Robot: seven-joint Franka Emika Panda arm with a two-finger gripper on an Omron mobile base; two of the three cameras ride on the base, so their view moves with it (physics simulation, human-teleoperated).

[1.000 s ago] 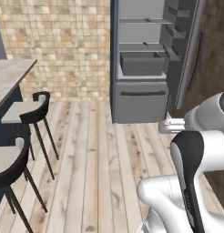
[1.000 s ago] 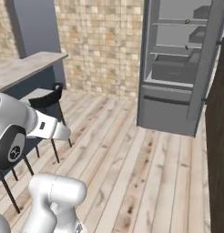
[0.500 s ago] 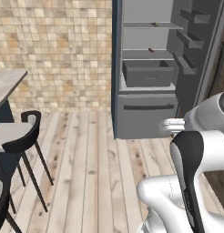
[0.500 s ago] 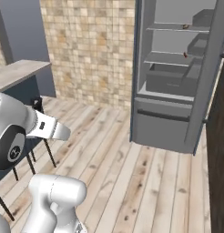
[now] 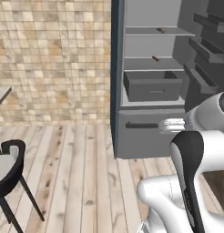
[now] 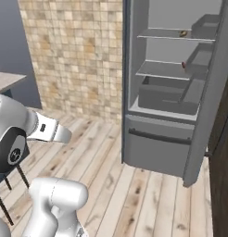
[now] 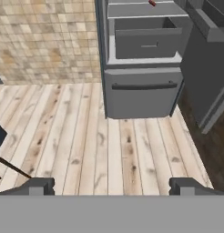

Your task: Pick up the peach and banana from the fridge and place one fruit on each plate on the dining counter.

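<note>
Fridge is straight ahead of the end effector, door swung wide, pale shelves and a grey drawer showing. End effector is spread fully apart with nothing in it, hanging over the wooden floor well short of the fridge. A small red-brown piece sits on the shelf above the drawer. Stool is off to its left.

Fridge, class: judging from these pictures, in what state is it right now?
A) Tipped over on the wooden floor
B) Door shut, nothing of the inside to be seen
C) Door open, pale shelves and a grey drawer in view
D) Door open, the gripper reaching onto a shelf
C: the fridge stands upright with its door swung open, showing thin shelves and the grey drawer; the open gripper is well short of it, above the wooden floor.
</note>
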